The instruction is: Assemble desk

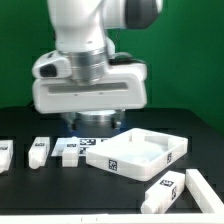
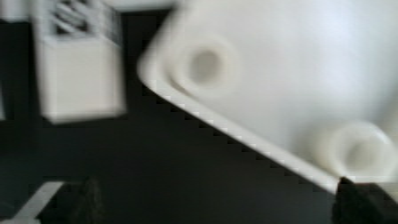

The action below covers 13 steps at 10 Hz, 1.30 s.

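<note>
The white rimmed tabletop [image 1: 140, 152] lies on the black table at the exterior view's right. Two white legs [image 1: 38, 151] [image 1: 68, 151] lie to its left, and one more [image 1: 160, 190] [image 1: 200, 187] in front of it. The arm's wide white hand [image 1: 90, 92] hangs over the table behind the tabletop's left end. In the wrist view my gripper [image 2: 217, 205] is open and empty, its dark fingertips [image 2: 71, 200] far apart. The tabletop [image 2: 285, 60] with two round corner sockets [image 2: 208, 62] lies below and partly between them, and one leg [image 2: 80, 70] is beside it.
Another white piece [image 1: 5, 150] lies at the far left edge of the exterior view. A flat tagged piece [image 1: 97, 122], possibly the marker board, shows under the hand at the back. A green wall stands behind the black table.
</note>
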### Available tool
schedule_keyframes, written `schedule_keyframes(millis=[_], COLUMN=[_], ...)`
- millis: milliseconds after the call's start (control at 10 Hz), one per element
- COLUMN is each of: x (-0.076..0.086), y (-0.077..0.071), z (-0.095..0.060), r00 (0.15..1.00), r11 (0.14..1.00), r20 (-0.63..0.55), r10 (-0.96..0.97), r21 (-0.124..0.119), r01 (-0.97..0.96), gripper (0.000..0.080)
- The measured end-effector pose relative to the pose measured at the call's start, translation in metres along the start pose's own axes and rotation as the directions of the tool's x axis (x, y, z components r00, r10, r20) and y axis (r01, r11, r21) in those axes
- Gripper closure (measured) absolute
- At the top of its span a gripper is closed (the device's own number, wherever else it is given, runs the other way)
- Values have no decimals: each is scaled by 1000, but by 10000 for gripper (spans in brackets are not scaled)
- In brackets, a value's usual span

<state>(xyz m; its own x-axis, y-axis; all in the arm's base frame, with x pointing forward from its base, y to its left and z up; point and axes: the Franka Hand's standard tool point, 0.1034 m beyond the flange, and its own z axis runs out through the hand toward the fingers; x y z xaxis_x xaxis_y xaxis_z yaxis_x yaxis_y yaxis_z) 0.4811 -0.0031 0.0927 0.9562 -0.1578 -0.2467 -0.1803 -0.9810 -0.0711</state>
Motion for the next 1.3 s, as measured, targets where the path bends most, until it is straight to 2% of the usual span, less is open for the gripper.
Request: schedule_keyframes(millis=[100,200,300,400,700,800,900,1000,1100,1300], x=[20,43,47,42,45,62,86,102,108,107], y=[-17,-26,-24,-22,-24,-40,-66,-85,-86,-84], z=[-10,-18,-11,-8,-6,-5,-5,-4,-5,-4], r00=[999,998,999,999,998,997,993,985,977,979], r11=[999,998,999,999,998,997,995,994,993,994], r20=[18,22,-2,7,-2,-50,-115,-171,-202,-197], r10=[52,67,38,42,59,52,10,-22,-62,-57], r21=[-4,-9,-10,-11,-18,-55,-97,-107,-109,-108], r01=[-52,-67,-38,-42,-60,-55,-21,4,40,36], gripper=[151,151,151,151,151,151,151,151,151,151])
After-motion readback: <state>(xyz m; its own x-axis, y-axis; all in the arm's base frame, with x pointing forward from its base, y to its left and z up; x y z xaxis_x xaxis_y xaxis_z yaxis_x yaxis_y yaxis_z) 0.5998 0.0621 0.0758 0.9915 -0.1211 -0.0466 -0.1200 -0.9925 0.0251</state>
